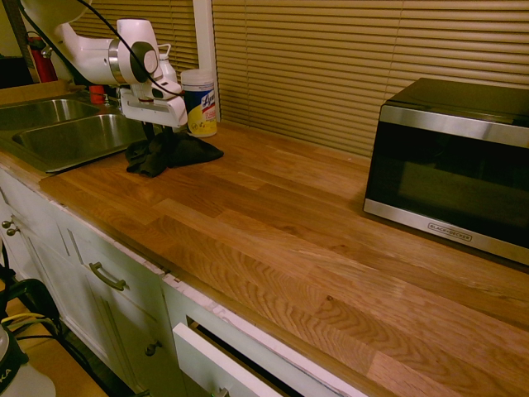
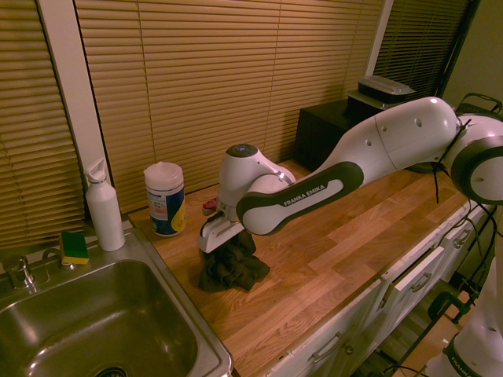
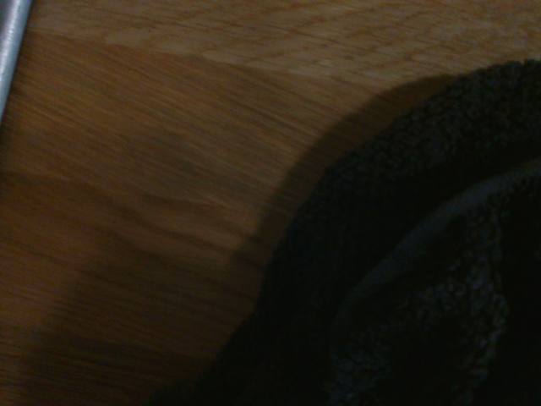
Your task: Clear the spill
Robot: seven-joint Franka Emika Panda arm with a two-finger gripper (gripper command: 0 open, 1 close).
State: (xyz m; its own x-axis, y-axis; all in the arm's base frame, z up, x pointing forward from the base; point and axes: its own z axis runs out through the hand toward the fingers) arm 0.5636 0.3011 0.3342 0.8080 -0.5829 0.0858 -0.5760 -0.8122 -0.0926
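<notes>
The jaws are partly open, though whether they are moving cannot be told: the white arm's gripper (image 1: 155, 132) points straight down into the crumpled dark green-black rag (image 2: 233, 269), its tips buried in folds. The rag lies on the wooden plank countertop (image 1: 281, 223) beside the steel sink (image 2: 102, 330), near a white wipes canister (image 2: 165, 198). No spill shows; the cloth may cover it.

We see dim, warm yellowish light in both exterior views; the wrist view is blurred and dark, heavy shadow on the surface (image 3: 152, 211), mild wide-angle bending at edges.
</notes>
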